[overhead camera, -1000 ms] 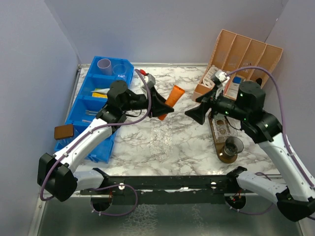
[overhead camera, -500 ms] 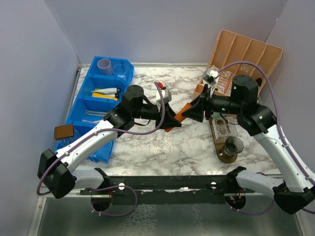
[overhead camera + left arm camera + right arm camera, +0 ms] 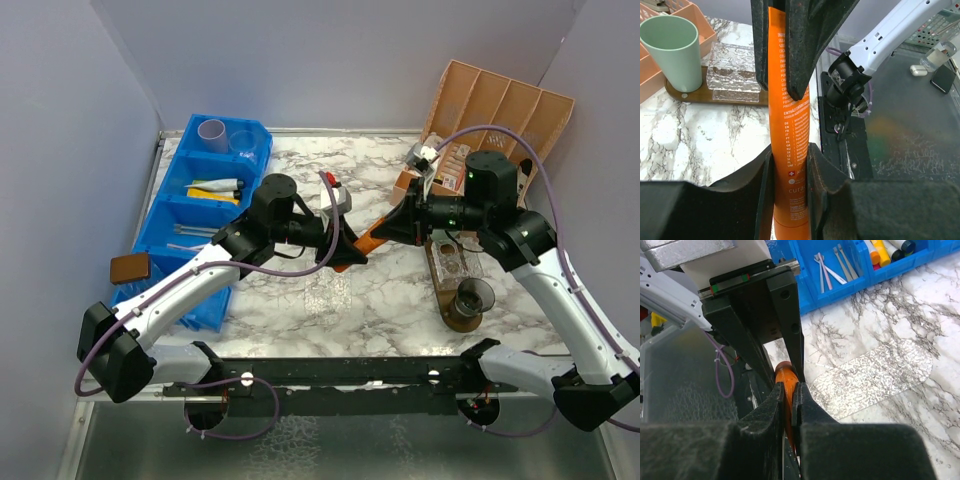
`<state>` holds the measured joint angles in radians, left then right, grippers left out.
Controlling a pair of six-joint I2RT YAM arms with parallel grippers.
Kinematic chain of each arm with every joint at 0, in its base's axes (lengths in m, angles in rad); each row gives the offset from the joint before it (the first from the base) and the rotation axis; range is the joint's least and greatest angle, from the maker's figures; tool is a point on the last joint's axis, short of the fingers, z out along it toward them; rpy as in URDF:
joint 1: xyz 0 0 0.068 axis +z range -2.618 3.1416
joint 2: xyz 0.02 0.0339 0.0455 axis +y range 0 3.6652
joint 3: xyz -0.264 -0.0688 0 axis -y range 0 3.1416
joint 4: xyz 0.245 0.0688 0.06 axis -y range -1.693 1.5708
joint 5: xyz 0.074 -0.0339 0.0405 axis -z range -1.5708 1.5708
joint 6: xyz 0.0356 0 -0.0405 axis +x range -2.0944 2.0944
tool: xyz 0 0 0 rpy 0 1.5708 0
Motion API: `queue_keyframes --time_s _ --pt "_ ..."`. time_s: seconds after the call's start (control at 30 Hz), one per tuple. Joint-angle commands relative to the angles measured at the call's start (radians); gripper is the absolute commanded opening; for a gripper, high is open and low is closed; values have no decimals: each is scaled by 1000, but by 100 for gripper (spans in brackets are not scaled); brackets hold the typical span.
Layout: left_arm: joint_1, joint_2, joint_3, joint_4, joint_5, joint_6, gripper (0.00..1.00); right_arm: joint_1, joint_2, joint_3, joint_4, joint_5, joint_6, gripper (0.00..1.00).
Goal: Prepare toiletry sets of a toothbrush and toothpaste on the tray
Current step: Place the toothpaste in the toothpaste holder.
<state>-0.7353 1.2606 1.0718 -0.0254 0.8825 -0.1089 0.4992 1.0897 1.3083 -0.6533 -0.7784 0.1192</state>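
An orange toothpaste tube (image 3: pixel 372 236) hangs over the middle of the table, gripped at both ends. My left gripper (image 3: pixel 346 247) is shut on its cap end (image 3: pixel 790 165). My right gripper (image 3: pixel 396 225) is shut on the flat end (image 3: pixel 784 371), its fingers (image 3: pixel 810 45) pinching the tube from above in the left wrist view. The wooden tray (image 3: pixel 447 283) lies at the right with a smoky dark cup (image 3: pixel 475 297) at its near end. A mint green cup (image 3: pixel 672 47) and a clear glass holder (image 3: pixel 735 75) stand on the tray (image 3: pixel 715 98). No toothbrush is held.
A blue bin (image 3: pixel 190 225) at the left holds toothbrushes (image 3: pixel 832 265), more tubes (image 3: pixel 215 187), a lilac cup (image 3: pixel 212 132) and a clear cup (image 3: pixel 243 138). A peach divider box (image 3: pixel 500 110) stands back right. A clear textured mat (image 3: pixel 328 285) lies mid-table, and a brown block (image 3: pixel 130 268) lies on the bin's near left corner.
The left arm carried the tube right to mid-table and the right arm swung left to meet it. The right gripper went from open to shut on the tube's flat end.
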Motion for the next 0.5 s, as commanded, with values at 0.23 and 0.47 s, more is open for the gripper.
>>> queue_keyframes --time_s 0.23,0.47 --pt "-3 -6 65 -35 -106 66 63 12 -51 2 -94 9 -50 1" --pt "-3 -62 51 -62 -344 107 84 12 -142 -15 -176 485 -2 1"
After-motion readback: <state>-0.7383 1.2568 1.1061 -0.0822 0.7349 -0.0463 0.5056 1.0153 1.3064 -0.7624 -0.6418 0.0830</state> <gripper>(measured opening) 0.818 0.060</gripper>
